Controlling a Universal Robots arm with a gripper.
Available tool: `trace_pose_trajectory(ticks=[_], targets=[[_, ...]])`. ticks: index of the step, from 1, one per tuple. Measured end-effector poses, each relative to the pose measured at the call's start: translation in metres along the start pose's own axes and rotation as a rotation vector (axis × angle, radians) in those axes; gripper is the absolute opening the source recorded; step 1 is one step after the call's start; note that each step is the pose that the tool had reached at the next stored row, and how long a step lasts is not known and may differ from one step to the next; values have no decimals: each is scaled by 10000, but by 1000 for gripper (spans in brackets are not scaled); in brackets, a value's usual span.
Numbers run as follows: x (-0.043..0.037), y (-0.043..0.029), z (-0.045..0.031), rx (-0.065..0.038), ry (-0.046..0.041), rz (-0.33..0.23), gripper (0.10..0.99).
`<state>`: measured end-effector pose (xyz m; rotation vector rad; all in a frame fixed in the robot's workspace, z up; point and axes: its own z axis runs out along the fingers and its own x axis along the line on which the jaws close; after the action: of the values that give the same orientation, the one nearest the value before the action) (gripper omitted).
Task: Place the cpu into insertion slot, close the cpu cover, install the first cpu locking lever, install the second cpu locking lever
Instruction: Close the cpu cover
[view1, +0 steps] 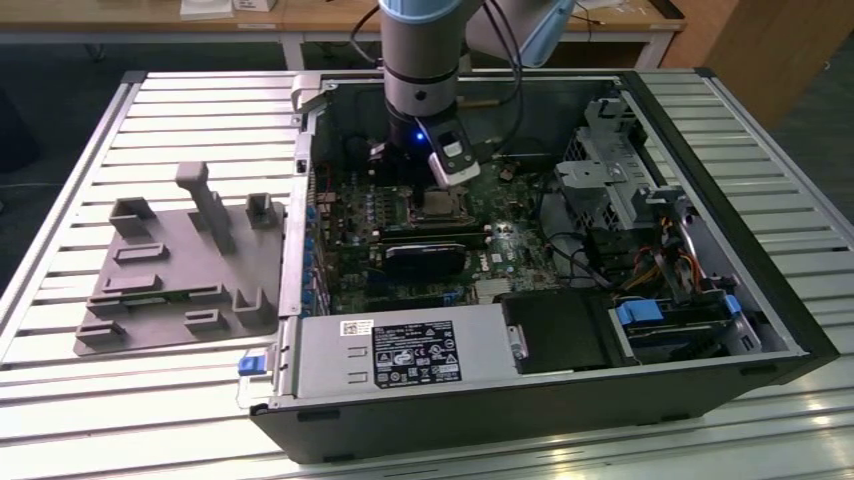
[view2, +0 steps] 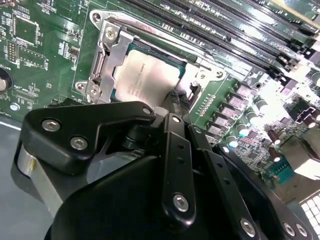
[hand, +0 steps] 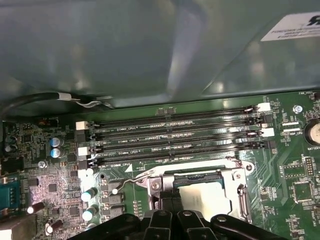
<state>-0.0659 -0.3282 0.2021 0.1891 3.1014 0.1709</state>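
Note:
The cpu (view2: 150, 75) with its pale silvery top lies in the insertion slot (view1: 438, 205) on the green motherboard. The silvery cpu cover (view2: 106, 56) lies flat around it as a frame, and the chip (hand: 205, 197) shows through its window. A thin bent wire locking lever (hand: 131, 178) sticks out from the corner of the socket. My gripper (hand: 168, 200) stands right at the socket's edge, fingers pressed together, the tips touching or almost touching the cover frame (hand: 235, 185). In the exterior view the gripper (view1: 447, 185) hangs straight down over the socket inside the open computer case.
Several long memory slots (hand: 175, 135) run beside the socket. A black cable (hand: 50, 97) lies along the case wall. In the case are a power supply (view1: 387, 355), a drive cage (view1: 614, 170) and a black card (view1: 427, 250). A grey fixture plate (view1: 174, 270) lies on the slatted table, at the exterior view's left.

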Motion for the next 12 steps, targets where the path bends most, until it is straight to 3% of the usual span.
trace_pose_trajectory(ticks=[5,7,10,12], targets=[[-3,13,-115,14,-1,-3,102],[-4,16,-137,166,-21,-8,102],[-4,17,-153,515,-63,-20,102],[-9,17,-154,584,-70,-24,102]])
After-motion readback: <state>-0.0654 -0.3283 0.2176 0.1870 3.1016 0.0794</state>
